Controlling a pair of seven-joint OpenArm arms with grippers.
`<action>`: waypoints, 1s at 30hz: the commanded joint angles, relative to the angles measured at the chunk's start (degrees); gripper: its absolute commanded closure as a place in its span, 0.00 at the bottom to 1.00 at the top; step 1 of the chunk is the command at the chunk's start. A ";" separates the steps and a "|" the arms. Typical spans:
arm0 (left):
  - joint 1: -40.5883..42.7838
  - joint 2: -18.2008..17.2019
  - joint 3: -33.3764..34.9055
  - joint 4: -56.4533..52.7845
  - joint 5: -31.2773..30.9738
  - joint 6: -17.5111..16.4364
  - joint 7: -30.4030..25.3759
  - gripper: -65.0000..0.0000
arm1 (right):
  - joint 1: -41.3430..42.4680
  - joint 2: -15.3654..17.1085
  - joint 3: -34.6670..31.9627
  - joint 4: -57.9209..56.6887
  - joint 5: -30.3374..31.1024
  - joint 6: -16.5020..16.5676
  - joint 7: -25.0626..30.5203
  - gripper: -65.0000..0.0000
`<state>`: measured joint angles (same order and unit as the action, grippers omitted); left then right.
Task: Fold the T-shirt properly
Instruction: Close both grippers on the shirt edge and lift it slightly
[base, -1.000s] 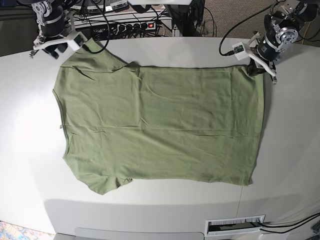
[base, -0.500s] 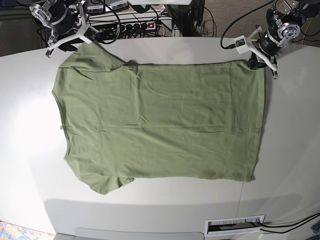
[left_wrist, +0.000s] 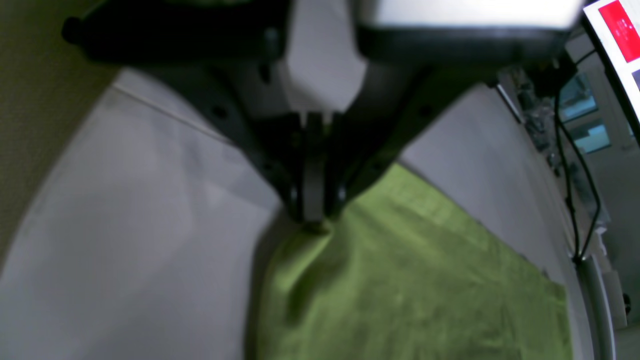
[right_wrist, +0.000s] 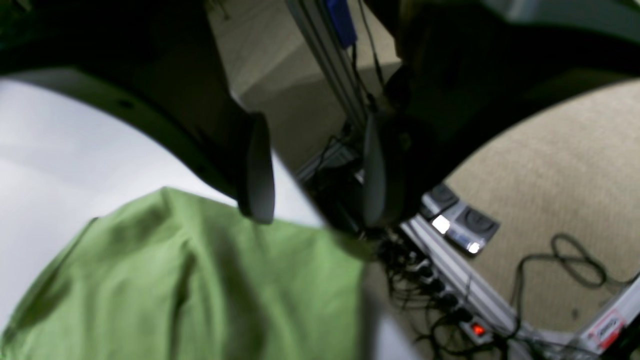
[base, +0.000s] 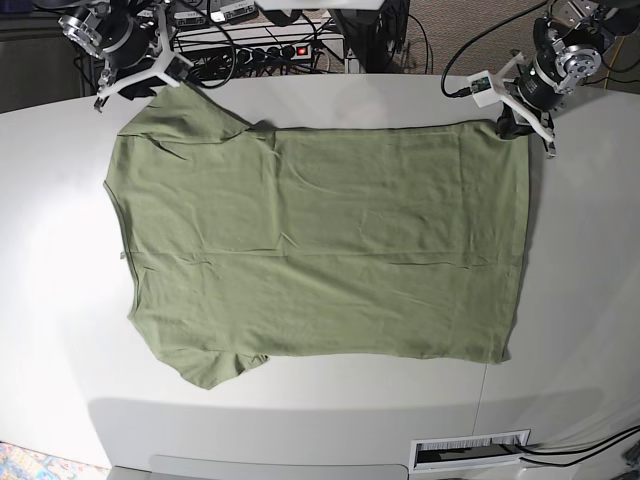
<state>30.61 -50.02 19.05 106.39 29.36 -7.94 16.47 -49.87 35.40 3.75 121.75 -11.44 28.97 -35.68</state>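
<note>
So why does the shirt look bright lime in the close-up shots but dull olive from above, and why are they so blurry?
Base view: sharp, even light, the T-shirt olive. Left wrist view: soft focus, the left gripper a dark blur, cloth lime. Right wrist view: the right gripper out of focus, edges bowed.

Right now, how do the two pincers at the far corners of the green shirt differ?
The left pincer is shut, pinching a bunched corner of the T-shirt; the right pincer gapes open with nothing between its pads. The left one touches cloth; the right one hovers just past the sleeve edge, over the table rim. Both sit at the shirt's far edge.
</note>
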 joint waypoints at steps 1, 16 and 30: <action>0.96 -0.61 0.44 -0.35 -1.49 -3.54 0.07 1.00 | -0.02 0.79 0.33 0.46 0.11 -0.35 1.51 0.54; 0.68 -0.61 0.44 -0.35 -1.51 -3.52 0.04 1.00 | 5.51 0.76 -4.79 -4.50 1.33 -0.35 2.25 0.54; 0.68 -0.61 0.44 -0.35 -1.49 -3.52 0.09 1.00 | 8.11 0.63 -5.95 -4.46 1.38 -0.46 1.05 1.00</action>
<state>30.57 -50.02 19.05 106.39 29.34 -7.97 16.29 -42.39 35.40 -2.59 117.16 -9.08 30.57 -35.46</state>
